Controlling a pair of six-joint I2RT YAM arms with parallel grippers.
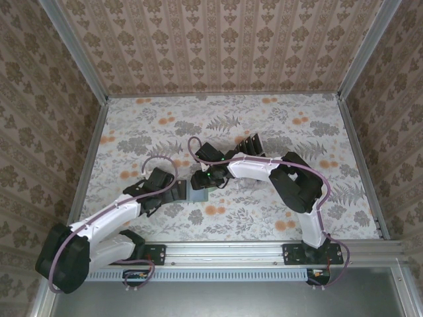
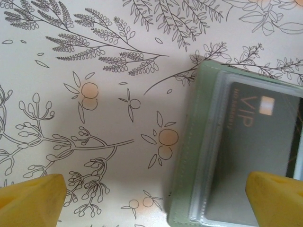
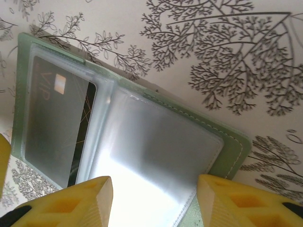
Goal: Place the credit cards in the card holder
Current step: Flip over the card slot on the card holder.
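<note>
Counter (image 1: 264,218) is carrying the card holder (image 3: 229,142), which is lying open directly under the right hand (image 3: 154,198), with its edge reaching beneath the left hand (image 2: 156,194) on its right-finger side. Right hand is hovering with fingers partly apart and clamping nothing; left hand is gaping fully apart, empty. One credit card (image 3: 52,123) is sitting sleeved, ahead-left of the right hand. I'd be pinning the cover with the left hand and sliding each card in flat at the clear pocket (image 3: 156,146) mouth.

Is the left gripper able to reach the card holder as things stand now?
Probably yes: the left gripper is open, and the card holder lies flat close by one finger, with nothing between.
</note>
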